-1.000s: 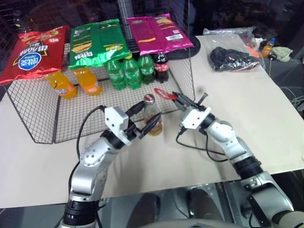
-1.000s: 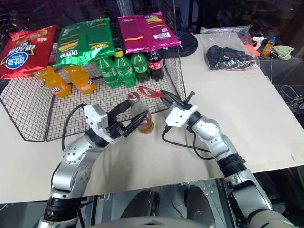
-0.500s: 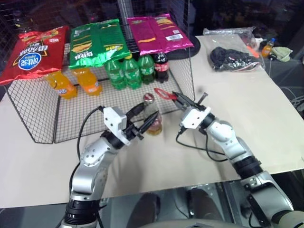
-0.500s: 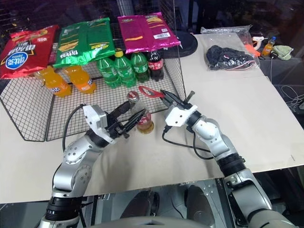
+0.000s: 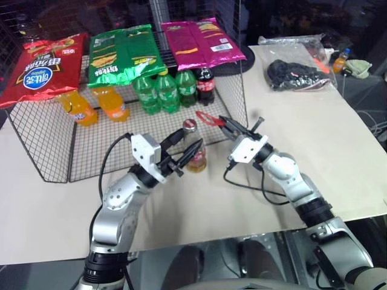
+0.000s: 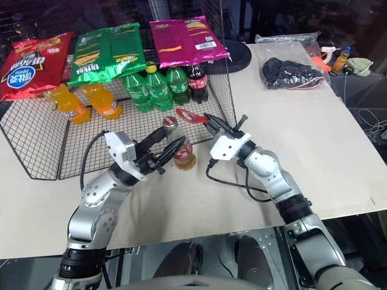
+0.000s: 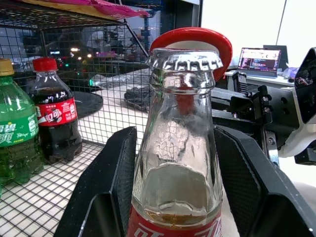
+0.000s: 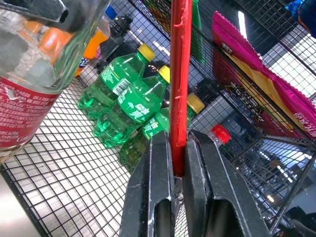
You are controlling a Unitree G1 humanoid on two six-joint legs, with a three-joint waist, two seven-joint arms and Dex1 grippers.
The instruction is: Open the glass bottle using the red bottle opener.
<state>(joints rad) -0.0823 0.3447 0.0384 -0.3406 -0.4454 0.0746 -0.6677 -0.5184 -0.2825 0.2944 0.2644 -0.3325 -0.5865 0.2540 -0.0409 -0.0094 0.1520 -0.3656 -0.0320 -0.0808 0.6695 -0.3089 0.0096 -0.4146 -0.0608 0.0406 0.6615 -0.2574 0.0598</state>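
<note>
Glass bottle (image 5: 194, 148), upright on the counter (image 5: 314, 133) just in front of the wire-mesh rack (image 5: 42, 139), between the two hands. The left hand (image 5: 181, 158) grasps the bottle's body, one black finger on each side, as the left wrist view confirms; this grip probably steadies the bottle against the prying force to come. The right hand (image 5: 228, 125) is clenched on the short handle of the red bottle opener (image 5: 207, 118), holding it edge-on so that the rounded head reaches toward the bottle's top. In the left wrist view the opener's red head rises just behind the crimped metal cap (image 7: 185, 59); whether it touches the cap cannot be told. The cap is still seated, so the opening step appears not yet done.

The bottle is small, clear and contoured, with a narrow neck, a red label bearing white script, and a little amber liquid low inside. Behind it in the rack stand green soda bottles (image 5: 162, 90), a dark cola bottle (image 5: 205, 77) and orange soda bottles (image 5: 97, 106), with snack bags (image 5: 121, 53) on top.
</note>
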